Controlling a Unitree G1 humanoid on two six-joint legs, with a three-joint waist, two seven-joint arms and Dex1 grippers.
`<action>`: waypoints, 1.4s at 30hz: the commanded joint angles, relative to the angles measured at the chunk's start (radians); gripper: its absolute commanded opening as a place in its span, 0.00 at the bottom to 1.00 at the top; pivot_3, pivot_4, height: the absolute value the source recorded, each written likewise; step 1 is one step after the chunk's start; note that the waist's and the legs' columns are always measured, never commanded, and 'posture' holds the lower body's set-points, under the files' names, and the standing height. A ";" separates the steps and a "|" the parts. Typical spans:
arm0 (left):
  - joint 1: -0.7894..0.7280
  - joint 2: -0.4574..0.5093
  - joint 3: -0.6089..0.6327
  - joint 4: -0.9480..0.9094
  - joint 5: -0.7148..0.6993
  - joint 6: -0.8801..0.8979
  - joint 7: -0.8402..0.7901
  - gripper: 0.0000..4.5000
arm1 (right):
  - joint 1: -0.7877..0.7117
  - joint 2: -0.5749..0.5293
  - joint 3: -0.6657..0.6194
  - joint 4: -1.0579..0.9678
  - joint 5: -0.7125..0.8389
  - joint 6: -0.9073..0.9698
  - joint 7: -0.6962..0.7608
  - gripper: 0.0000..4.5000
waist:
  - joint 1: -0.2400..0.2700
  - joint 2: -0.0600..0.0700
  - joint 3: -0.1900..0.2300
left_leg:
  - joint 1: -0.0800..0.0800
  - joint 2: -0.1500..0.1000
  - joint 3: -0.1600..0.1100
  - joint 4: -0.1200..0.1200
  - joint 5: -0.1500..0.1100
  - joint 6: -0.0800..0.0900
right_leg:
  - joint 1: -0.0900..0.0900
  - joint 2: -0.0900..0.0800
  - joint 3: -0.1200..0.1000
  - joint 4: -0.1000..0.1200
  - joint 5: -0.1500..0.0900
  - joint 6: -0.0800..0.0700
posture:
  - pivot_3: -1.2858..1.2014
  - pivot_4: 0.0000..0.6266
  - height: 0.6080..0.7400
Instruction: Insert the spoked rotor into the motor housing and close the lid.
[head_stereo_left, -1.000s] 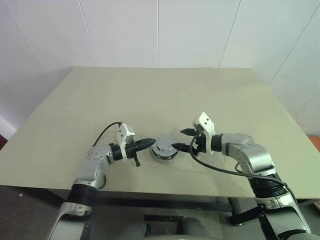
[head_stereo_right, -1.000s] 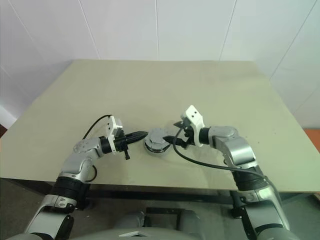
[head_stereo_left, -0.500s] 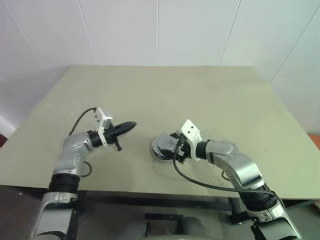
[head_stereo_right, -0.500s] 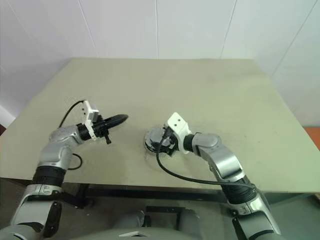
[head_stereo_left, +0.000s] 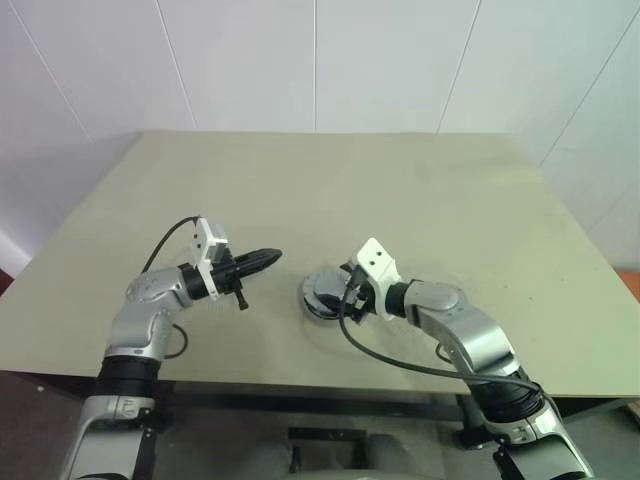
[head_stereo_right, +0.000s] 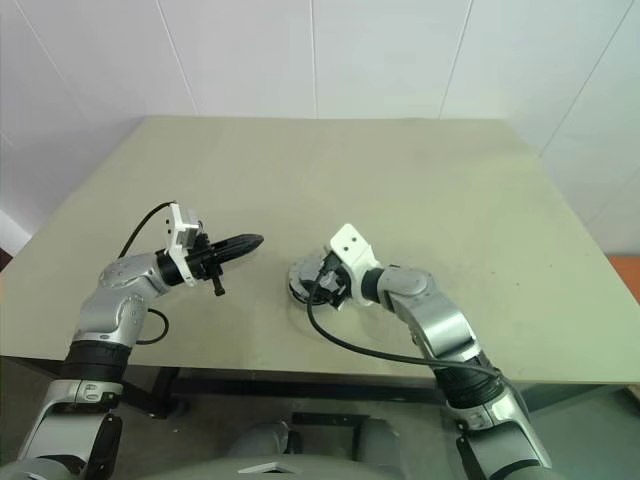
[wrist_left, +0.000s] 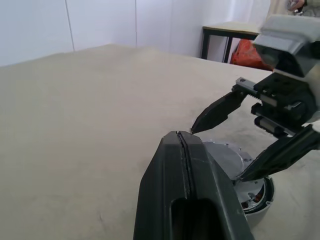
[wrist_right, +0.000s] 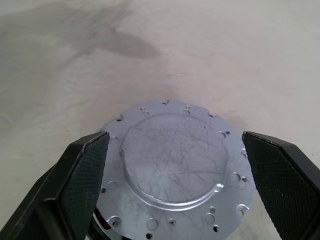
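Fingers of the right gripper (wrist_right: 175, 165) stand wide apart either side of the motor housing (wrist_right: 172, 175) near the counter's (head_stereo_left: 420, 190) front edge, its silvery scratched top facing up. Looks rigid, heavy, slick metal; I'd grasp across the rim. Left gripper (head_stereo_left: 262, 259) hovers pinched together, empty. No readable lettering.
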 joint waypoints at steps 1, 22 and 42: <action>-0.008 0.008 0.006 -0.048 -0.015 0.007 0.003 0.00 | -0.004 0.027 -0.013 0.006 0.009 -0.015 -0.014 0.99 | 0.000 0.000 0.000 | 0.000 0.000 0.000 0.000 0.000 0.000 | 0.000 0.000 0.000 0.000 0.000 0.000 | 0.52 0.00 1.00; 0.084 0.130 0.024 -0.206 -0.098 0.148 -0.077 0.00 | 0.009 0.036 -0.017 0.059 0.003 -0.041 -0.008 0.72 | -0.004 0.000 0.001 | 0.011 0.000 0.001 0.012 0.001 0.000 | 0.009 0.003 0.000 0.014 -0.001 -0.001 | 0.52 0.00 1.00; 0.142 0.159 -0.005 -0.266 -0.123 0.217 -0.092 0.00 | -0.027 -0.029 0.001 0.080 -0.031 -0.063 0.071 0.72 | -0.002 0.000 0.001 | 0.016 0.000 0.001 0.012 0.001 0.000 | 0.015 0.004 0.000 0.013 -0.002 0.000 | 0.52 0.00 1.00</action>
